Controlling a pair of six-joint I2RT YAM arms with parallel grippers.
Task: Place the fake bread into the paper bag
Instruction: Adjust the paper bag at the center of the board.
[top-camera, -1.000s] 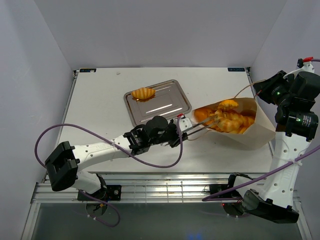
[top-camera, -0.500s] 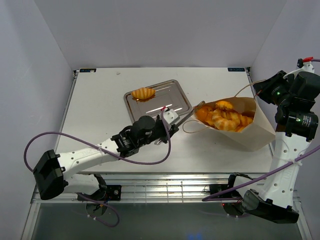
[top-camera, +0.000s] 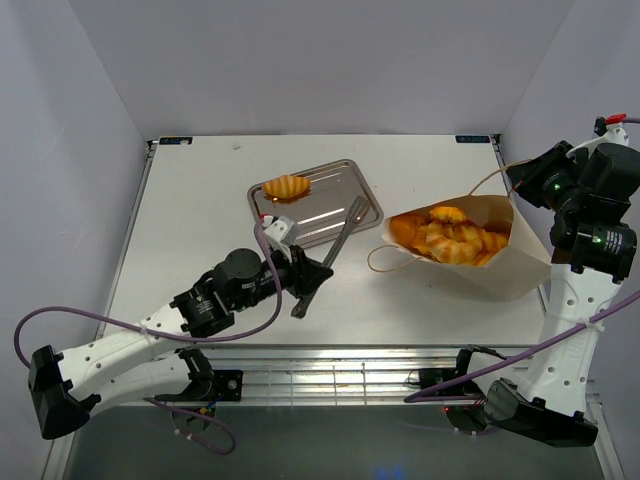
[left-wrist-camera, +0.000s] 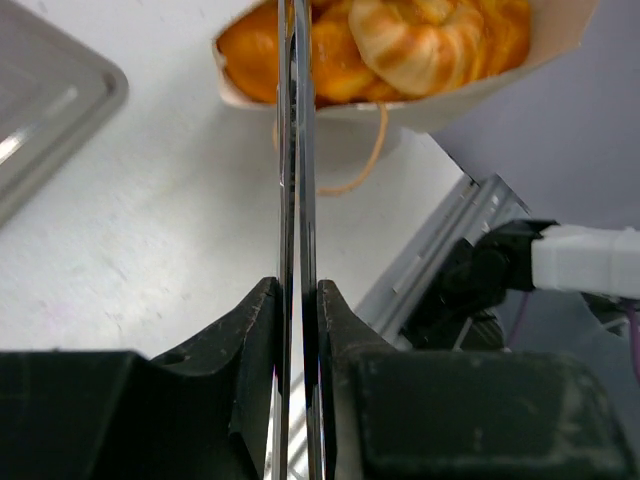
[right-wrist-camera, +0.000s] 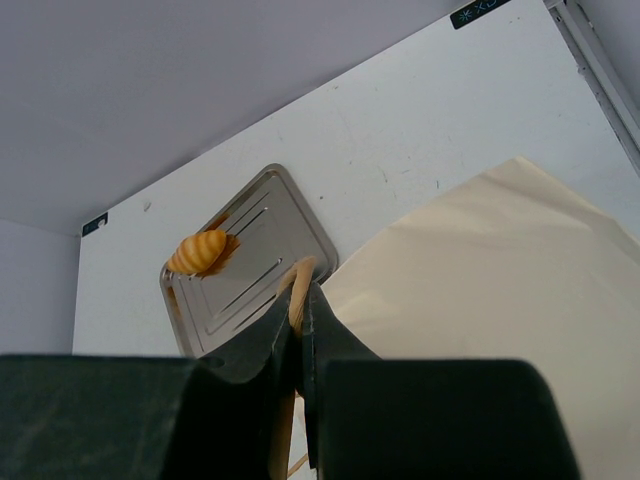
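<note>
Inside paper bag sits fake bread; left claw clenches tongs, right claw handle.

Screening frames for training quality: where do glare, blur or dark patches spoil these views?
Top external: sharp, evenly lit, white glare streaks on the tray. Left wrist: tongs and left hand blur close to the lens, fake bread soft. Right wrist: right hand a dark underexposed mass, tray beyond sharp.

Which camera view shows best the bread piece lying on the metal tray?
The top external view: the bread piece lies unblocked in the far left corner of the tray. The right wrist view shows it larger. The left wrist view shows only a tray corner.
</note>
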